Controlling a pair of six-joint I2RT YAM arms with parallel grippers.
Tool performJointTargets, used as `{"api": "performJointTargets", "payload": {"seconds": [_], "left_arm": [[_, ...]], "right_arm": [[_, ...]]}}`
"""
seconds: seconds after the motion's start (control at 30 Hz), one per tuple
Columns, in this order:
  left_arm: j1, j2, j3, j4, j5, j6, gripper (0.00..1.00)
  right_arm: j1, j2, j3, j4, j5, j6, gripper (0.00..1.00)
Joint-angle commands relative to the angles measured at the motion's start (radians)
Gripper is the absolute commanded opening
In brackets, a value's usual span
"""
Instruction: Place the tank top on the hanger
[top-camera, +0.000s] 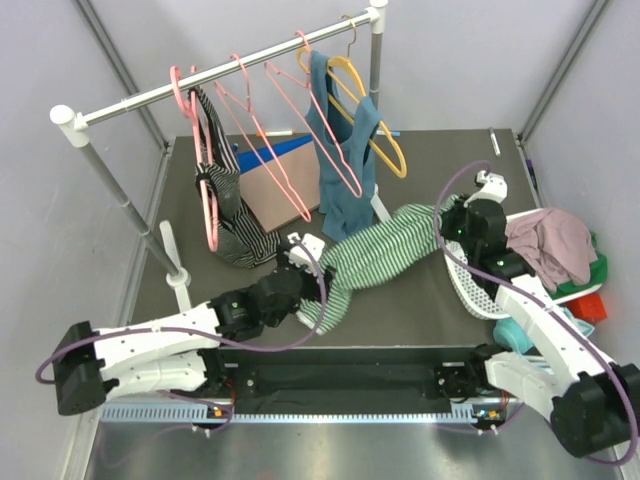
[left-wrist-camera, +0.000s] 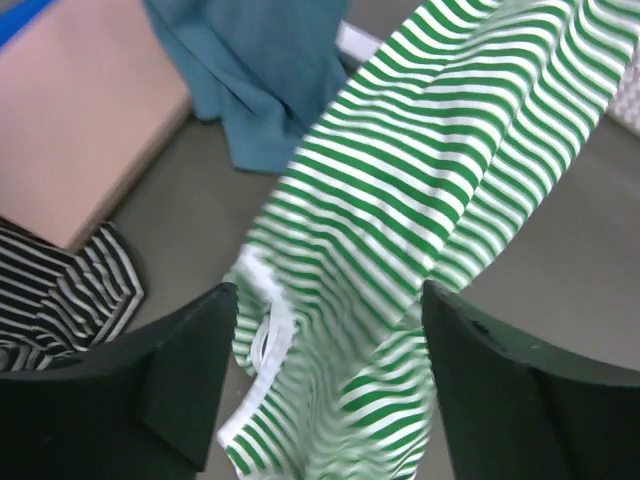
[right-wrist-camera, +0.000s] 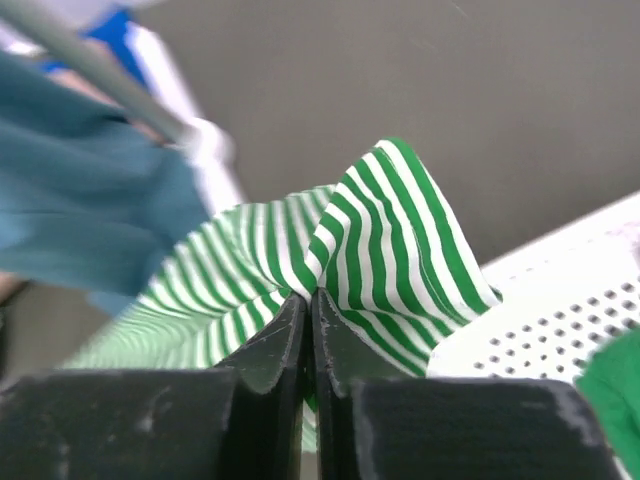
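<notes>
Grey table (top-camera: 440, 150), pale walls (top-camera: 480, 60); right jaws tight on tank top (top-camera: 385, 255), left jaws apart.

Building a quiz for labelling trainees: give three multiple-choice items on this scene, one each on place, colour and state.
1. Where is the tank top? A on the rail; B low over the table; C in the basket.
2. The rightmost hanger is: A yellow; B black; C green.
3. The right tool is: A wide open; B shut on the tank top; C shut on a hanger.
Answers: B, stripes span the table; A, yellow by the post; B, fingers pinch stripes.
</notes>
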Motion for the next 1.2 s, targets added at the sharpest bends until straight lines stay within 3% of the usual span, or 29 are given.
{"api": "performJointTargets", "payload": {"seconds": [0.0,0.07,0.1,0.17,0.2,0.23,0.4,0.5,0.53,0.63,0.8,0.97,1.17], "left_arm": [[-0.04,0.096,-0.01,0.05,0.029,-0.036,0.87],[-0.058,0.111,-0.033,0.045,0.005,-0.075,0.89],[-0.063,0.108,-0.046,0.047,-0.025,-0.095,0.91],[-0.066,0.068,-0.104,0.044,-0.057,-0.171,0.92],[-0.066,0.027,-0.125,0.042,-0.086,-0.194,0.92],[-0.066,0.004,-0.168,0.038,-0.099,-0.217,0.92],[-0.054,-0.12,-0.282,-0.022,-0.222,-0.352,0.99],[0.039,-0.119,-0.296,-0.063,-0.158,-0.389,0.99],[0.117,-0.118,-0.303,-0.054,-0.113,-0.389,0.98],[0.237,-0.11,-0.313,-0.008,0.034,-0.385,0.99],[0.306,-0.122,-0.276,-0.094,0.021,-0.397,0.99],[0.368,-0.168,-0.296,-0.163,0.045,-0.415,0.99],[0.38,-0.251,-0.329,-0.18,0.054,-0.432,0.99]], "right_arm": [[-0.082,0.077,0.009,-0.019,-0.032,-0.065,0.14],[-0.084,0.068,-0.009,-0.004,-0.087,-0.076,0.39],[-0.082,0.038,-0.02,0.007,-0.113,-0.084,0.62],[-0.079,-0.011,-0.063,0.041,-0.205,-0.091,0.74],[-0.073,-0.074,-0.08,0.059,-0.229,-0.098,0.87],[-0.052,-0.107,-0.116,0.067,-0.245,-0.098,0.88],[0.094,-0.298,-0.239,0.102,-0.329,-0.032,0.86],[0.307,-0.317,-0.315,0.192,-0.285,0.026,0.83],[0.358,-0.302,-0.339,0.223,-0.267,0.037,0.83],[0.57,-0.161,-0.313,0.306,-0.147,0.06,0.82],[0.856,0.169,-0.174,0.399,0.036,0.031,0.75],[0.936,0.451,0.009,0.453,0.014,-0.016,0.64],[0.963,0.663,0.158,0.462,0.01,-0.065,0.54]]}}
